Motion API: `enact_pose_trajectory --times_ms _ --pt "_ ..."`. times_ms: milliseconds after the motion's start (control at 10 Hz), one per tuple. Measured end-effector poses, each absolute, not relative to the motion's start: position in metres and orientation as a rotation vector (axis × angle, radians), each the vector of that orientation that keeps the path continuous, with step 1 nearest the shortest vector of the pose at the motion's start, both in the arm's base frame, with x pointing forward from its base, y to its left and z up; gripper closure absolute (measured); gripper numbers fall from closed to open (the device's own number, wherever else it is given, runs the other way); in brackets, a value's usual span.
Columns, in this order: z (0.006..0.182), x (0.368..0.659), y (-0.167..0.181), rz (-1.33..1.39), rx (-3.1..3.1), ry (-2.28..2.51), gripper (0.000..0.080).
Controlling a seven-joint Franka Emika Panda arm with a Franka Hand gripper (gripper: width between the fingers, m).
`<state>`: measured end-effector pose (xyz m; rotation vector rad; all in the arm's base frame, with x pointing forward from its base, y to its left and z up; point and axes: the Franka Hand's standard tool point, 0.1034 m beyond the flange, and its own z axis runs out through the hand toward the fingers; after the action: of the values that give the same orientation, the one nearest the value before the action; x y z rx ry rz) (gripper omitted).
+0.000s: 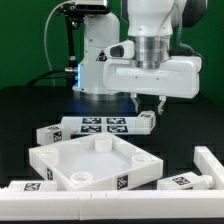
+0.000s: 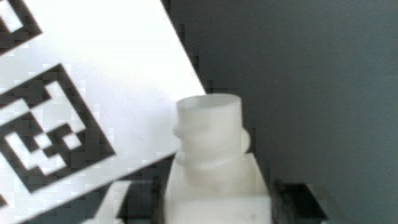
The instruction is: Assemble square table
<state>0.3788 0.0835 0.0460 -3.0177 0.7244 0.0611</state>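
Clearly one tabletop (image 1: 55, 165), one straddled leg (image 1: 147, 120).

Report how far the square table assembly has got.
Done: nothing visible; the tabletop carries no legs. In hand: one leg sits between the fingers of the gripper, beside the marker board; grip unconfirmed. Left: seat that leg, then the three loose legs beside the tabletop.

Black table (image 1: 20, 110), green backdrop (image 1: 25, 30)
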Motion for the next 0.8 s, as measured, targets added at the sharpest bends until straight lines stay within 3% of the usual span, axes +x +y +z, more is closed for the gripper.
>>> enact_pose_trajectory --times_ms 400,800 --pt "0.021 0.377 0.075 0.024 -3.06 0.642 0.0518" --pt "0.022 0.38 0.078 -0.038 -3.066 0.616 0.0518"
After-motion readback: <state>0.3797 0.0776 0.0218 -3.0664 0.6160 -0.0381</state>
